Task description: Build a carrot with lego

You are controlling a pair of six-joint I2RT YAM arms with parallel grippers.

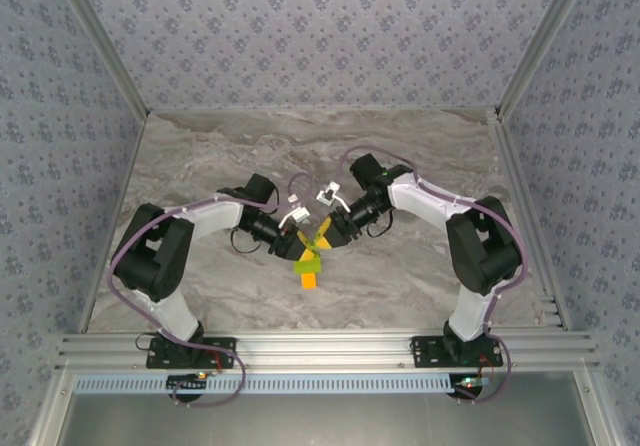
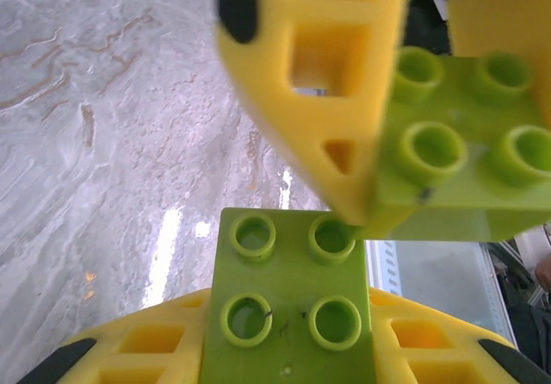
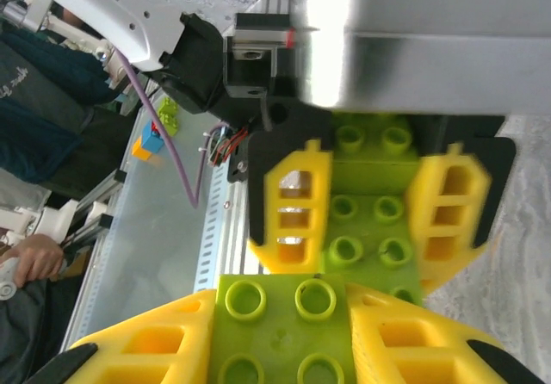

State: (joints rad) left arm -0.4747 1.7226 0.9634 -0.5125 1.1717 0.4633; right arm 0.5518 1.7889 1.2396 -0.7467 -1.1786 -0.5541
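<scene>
Over the middle of the desk (image 1: pixel 420 156), the left tool (image 1: pixel 303 246) clamps a lime-green studded plastic brick (image 2: pixel 288 306) and the right tool (image 1: pixel 322 236) clamps a second lime-green brick (image 3: pixel 280 332), seemingly not yet pressed together, while the small orange square brick (image 1: pixel 309 282) sits just toward the near edge; whether it is joined to the left tool's brick is unclear.

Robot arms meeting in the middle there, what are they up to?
The left fingers are shut on a lime-green brick, the right fingers on a second lime-green brick. The two bricks meet corner to corner over the marbled table, seemingly about to be pressed together. An orange brick shows just beneath them; whether it is attached is unclear.
</scene>
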